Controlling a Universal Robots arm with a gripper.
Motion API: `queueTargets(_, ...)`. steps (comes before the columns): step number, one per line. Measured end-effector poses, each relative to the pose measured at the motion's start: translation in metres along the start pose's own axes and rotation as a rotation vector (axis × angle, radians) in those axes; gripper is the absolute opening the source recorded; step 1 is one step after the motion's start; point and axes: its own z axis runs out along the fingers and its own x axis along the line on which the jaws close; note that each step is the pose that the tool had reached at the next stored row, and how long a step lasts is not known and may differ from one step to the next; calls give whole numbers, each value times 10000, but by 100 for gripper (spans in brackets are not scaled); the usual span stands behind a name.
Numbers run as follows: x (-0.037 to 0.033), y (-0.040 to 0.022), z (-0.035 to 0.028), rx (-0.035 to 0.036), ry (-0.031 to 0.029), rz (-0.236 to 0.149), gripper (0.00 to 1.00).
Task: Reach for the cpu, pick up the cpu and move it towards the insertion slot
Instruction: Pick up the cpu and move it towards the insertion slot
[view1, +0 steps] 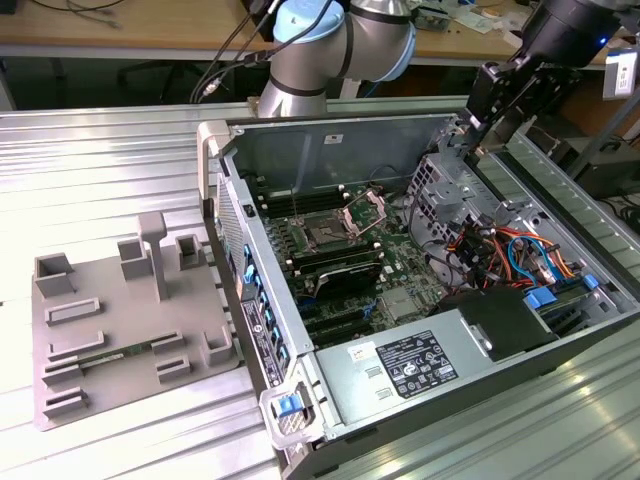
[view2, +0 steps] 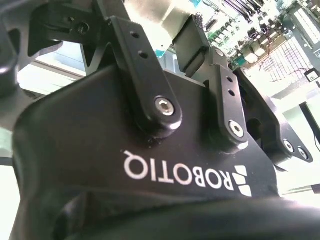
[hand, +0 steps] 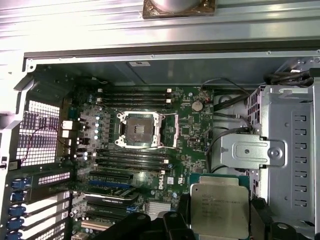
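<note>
Fingers (hand: 186, 210) of the gripper (hand: 220, 220) clamp the cpu (hand: 219, 207) by its edges — a slip could drop it well short of the insertion slot (hand: 140, 129).

Silver-blue arm (view1: 340, 45), black claw (view1: 497, 100)
</note>
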Motion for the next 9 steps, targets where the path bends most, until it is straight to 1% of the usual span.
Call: queueTargets(9, -99, -4, -1, 0, 0, 1, 55)
